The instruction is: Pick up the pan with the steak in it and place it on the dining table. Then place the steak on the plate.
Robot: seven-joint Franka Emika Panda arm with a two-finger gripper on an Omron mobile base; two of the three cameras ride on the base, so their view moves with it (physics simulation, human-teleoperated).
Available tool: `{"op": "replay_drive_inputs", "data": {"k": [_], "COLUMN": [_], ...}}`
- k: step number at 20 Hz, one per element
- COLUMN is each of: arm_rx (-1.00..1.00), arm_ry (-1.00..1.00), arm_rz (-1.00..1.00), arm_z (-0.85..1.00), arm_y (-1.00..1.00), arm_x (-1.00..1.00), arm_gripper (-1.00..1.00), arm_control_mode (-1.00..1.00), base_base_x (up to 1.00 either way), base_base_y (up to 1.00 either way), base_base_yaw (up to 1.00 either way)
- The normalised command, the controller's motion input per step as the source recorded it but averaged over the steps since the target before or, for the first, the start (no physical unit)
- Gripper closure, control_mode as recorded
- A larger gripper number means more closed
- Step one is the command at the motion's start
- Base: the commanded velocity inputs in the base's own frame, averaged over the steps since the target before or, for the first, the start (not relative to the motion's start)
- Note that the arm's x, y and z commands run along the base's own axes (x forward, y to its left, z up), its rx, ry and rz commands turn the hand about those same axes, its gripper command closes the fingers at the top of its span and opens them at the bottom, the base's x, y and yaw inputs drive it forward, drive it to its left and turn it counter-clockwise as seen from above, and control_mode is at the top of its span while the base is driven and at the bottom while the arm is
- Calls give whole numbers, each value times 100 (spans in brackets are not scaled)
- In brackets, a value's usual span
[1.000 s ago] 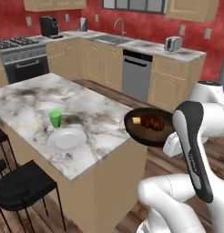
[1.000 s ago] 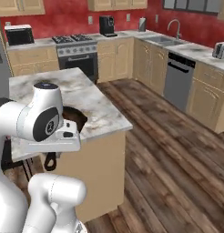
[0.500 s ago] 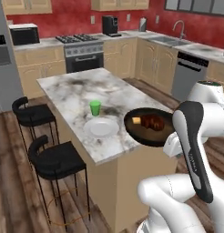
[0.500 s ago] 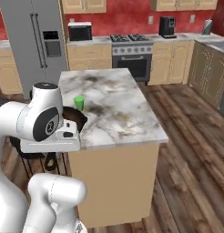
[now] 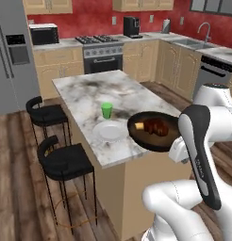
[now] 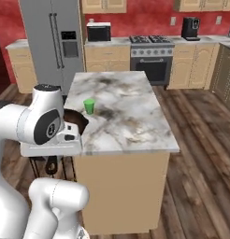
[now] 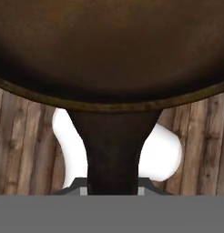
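Item 1, plate [image 5: 110,131]: white, flat, left of centre in the left base view, lying on the dining table [image 5: 85,92] near its front edge. A green cup [image 5: 106,110] stands just behind it.

Item 2, pan [image 5: 153,130]: black skillet, centre-right of the left base view, held level in the air short of the table's near edge, its rim well short of the plate. The handle [image 7: 114,152] runs down the lower middle of the hand view.

Item 3, steak [image 5: 157,126]: dark red-brown, lying inside the pan, yellow chunk at its left side.

Item 4, gripper [image 7: 113,190]: clamped on the handle, jaws pressed to either side.

Handling note, by judgement: the carry is still going on, bringing the pan over the table and setting down remain. Keep the pan level so the steak does not slide. Lower onto bare marble clear of plate and cup. Seat the whole base on the top, away from the edge, before releasing.
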Motion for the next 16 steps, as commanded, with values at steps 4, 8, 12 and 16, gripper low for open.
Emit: {"op": "replay_drive_inputs", "data": {"k": [4, 8, 12, 16], "arm_rx": [0, 0, 0, 0], "arm_ry": [0, 0, 0, 0], "arm_rz": [0, 0, 0, 0], "arm_z": [0, 0, 0, 0], "arm_y": [0, 0, 0, 0], "arm_x": [0, 0, 0, 0], "arm_gripper": [100, 100, 100, 100], "arm_control_mode": [100, 100, 100, 100], "base_base_x": [0, 5, 12, 2], "base_base_y": [-99, -99, -89, -42], "base_base_yaw": [0, 0, 2, 6]}}
